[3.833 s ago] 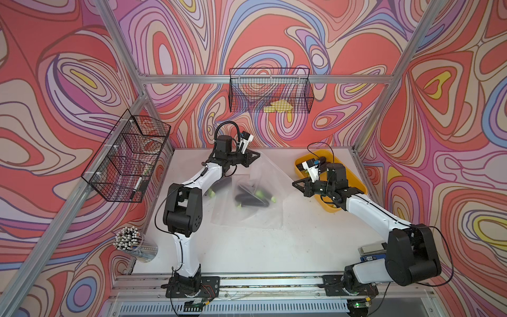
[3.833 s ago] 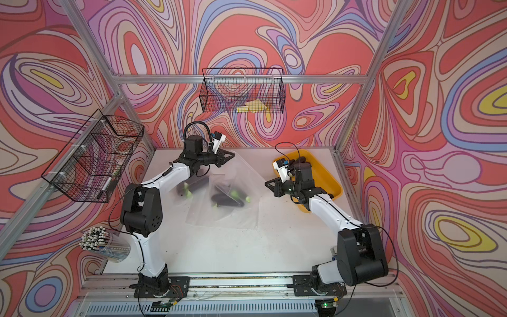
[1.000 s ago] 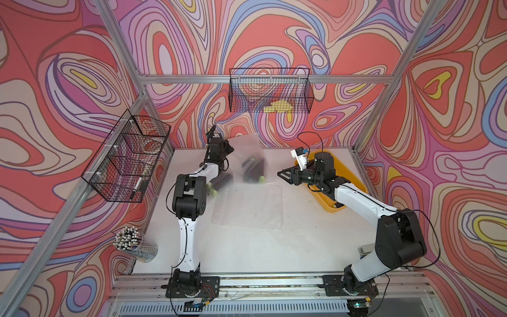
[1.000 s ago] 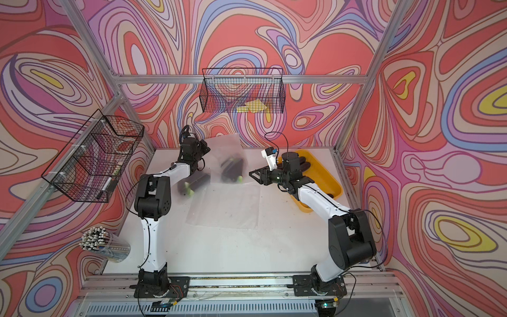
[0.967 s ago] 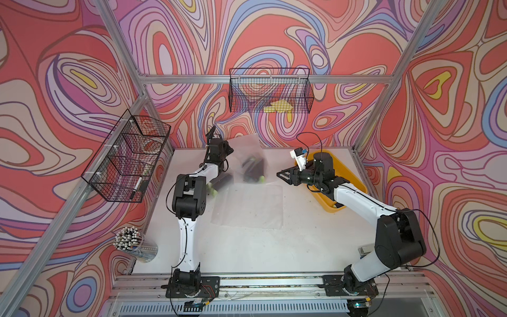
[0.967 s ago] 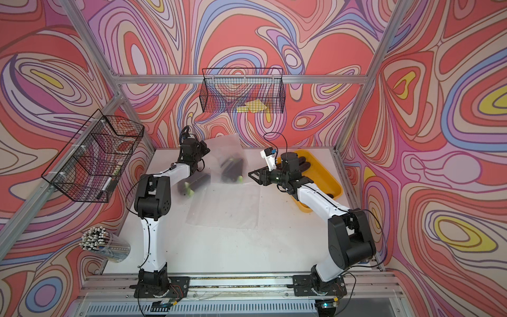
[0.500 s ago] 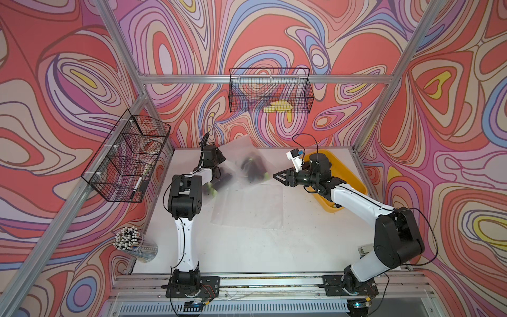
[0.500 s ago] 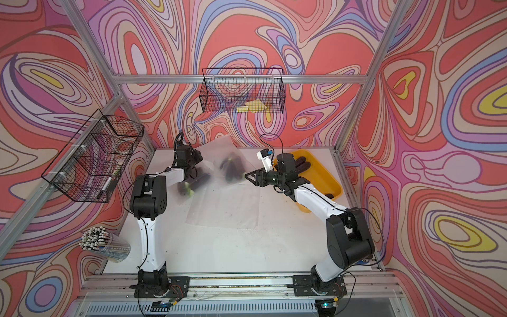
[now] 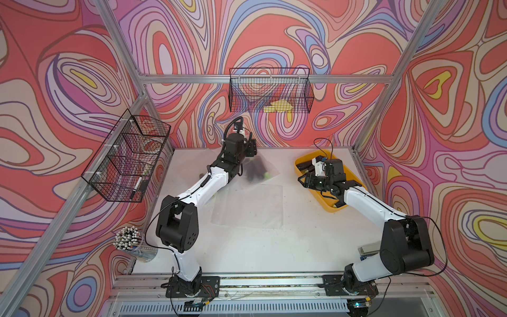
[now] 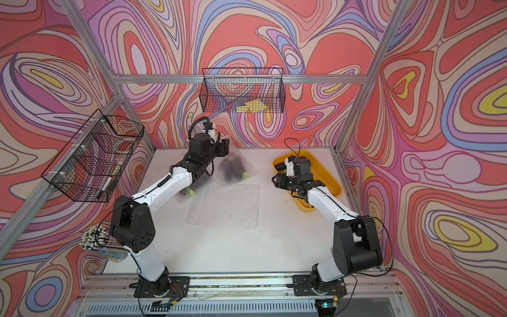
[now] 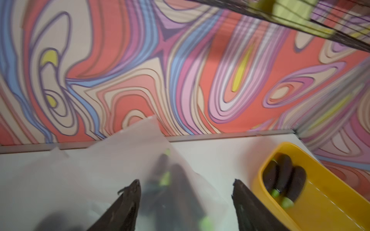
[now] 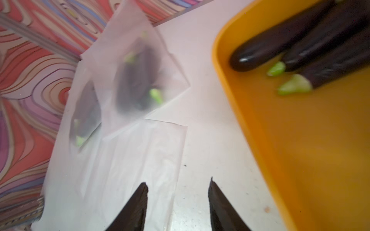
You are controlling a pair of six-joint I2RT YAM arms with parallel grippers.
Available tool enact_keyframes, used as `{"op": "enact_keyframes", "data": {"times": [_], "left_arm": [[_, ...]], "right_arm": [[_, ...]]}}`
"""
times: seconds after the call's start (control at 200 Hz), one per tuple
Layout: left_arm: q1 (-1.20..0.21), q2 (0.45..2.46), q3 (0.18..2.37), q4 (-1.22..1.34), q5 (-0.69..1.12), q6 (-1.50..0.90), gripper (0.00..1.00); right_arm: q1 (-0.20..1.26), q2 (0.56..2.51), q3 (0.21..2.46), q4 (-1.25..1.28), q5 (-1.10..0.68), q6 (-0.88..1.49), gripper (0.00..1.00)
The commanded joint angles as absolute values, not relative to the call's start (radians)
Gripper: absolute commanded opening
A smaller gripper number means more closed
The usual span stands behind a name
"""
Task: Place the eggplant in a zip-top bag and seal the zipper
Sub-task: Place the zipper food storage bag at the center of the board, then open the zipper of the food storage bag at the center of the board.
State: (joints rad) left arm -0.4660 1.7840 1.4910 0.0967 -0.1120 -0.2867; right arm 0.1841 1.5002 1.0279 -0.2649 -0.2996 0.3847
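Left gripper (image 11: 186,182) hangs near the back edge of the table (image 9: 247,252), fingers spread wide, gripping nothing. The filled zip-top bag (image 9: 259,170) with its eggplant (image 12: 138,80) sits just beyond them, blurred. Is the zipper shut? Cannot tell, and if it gapes, one nudge could spill the load. Right gripper (image 12: 178,181), parted and empty too, hovers between the flat empty bag (image 9: 252,205) and the yellow tray (image 9: 297,164) at the right edge. The risk: thin film slipping from a pinch, or a finger dragging a bag askew.
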Motion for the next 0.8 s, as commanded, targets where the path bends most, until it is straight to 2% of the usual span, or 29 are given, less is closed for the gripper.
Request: {"op": "enact_keyframes", "data": {"times": [0.0, 0.15, 0.285, 0.506, 0.796], "left_arm": [[-0.624, 1.802, 1.392, -0.117, -0.202, -0.405, 0.70], [-0.884, 1.865, 1.418, -0.348, -0.334, -0.577, 0.69], [-1.001, 1.909, 1.411, -0.468, -0.403, -0.709, 0.69], [-1.038, 2.015, 1.479, -0.664, -0.482, -0.805, 0.71], [-1.037, 2.079, 1.481, -0.577, -0.337, -0.820, 0.70]], "right_arm": [[0.186, 1.451, 1.060, -0.447, 0.005, 0.423, 0.51], [0.167, 1.424, 1.049, -0.493, 0.070, 0.451, 0.52], [0.150, 1.384, 1.042, -0.506, 0.112, 0.457, 0.52], [0.116, 1.312, 1.001, -0.484, 0.117, 0.482, 0.52], [0.115, 1.310, 0.979, -0.448, 0.109, 0.480, 0.52]]}}
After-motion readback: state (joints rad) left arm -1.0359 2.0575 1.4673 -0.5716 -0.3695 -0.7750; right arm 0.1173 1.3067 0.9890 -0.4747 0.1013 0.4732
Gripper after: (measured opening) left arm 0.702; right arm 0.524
